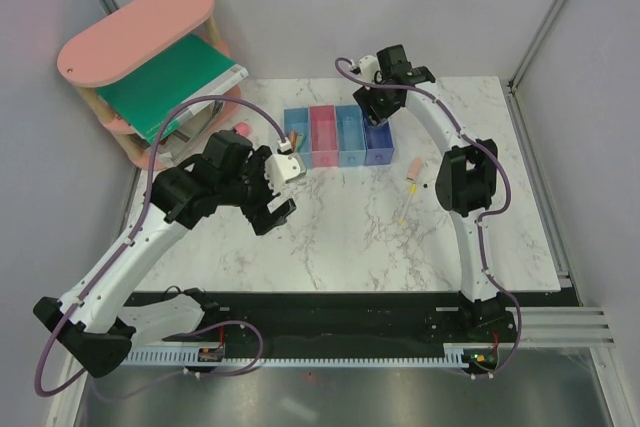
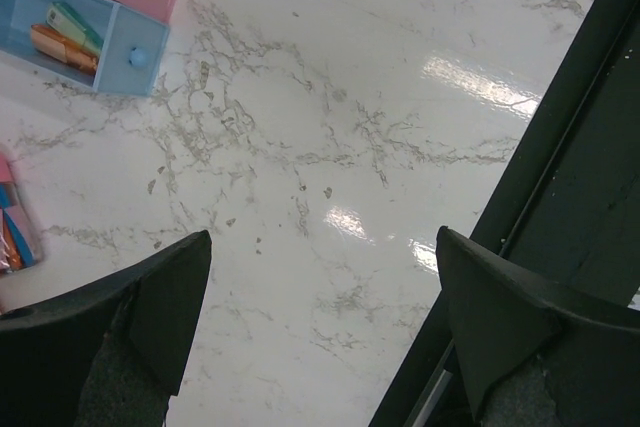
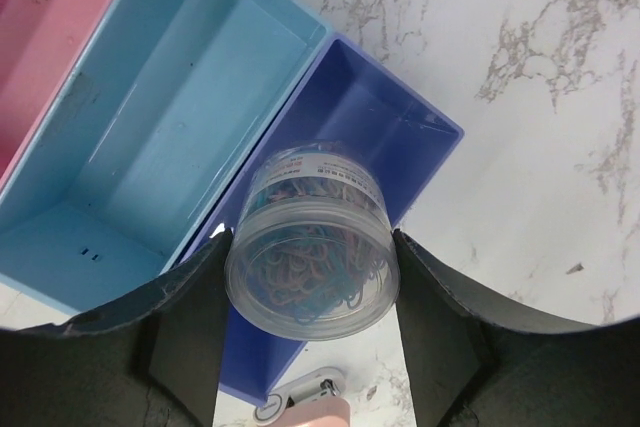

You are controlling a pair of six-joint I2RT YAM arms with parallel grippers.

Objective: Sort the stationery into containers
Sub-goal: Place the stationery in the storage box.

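The joined bins point(image 1: 340, 135) stand at the table's back centre: light blue, pink, light blue, dark blue. My right gripper point(image 3: 312, 247) is shut on a clear round tub of coloured paper clips point(image 3: 312, 237) and holds it over the dark blue bin point(image 3: 380, 132); in the top view the gripper point(image 1: 380, 97) hangs above that bin point(image 1: 379, 143). My left gripper point(image 2: 322, 237) is open and empty over bare marble; in the top view it point(image 1: 272, 209) is left of and nearer than the bins. The left light blue bin point(image 2: 70, 32) holds orange and green sticks. A peach stick point(image 1: 413, 169) and a thin yellow stick point(image 1: 403, 209) lie right of the bins.
A pink oval-topped shelf point(image 1: 140, 32) holding a green book point(image 1: 170, 82) stands at the back left, with a pink stubby piece point(image 1: 241, 130) on the table beside it. A small colourful packet point(image 2: 15, 232) lies at the left wrist view's left edge. The black table edge point(image 2: 560, 197) runs down the right of the left wrist view.
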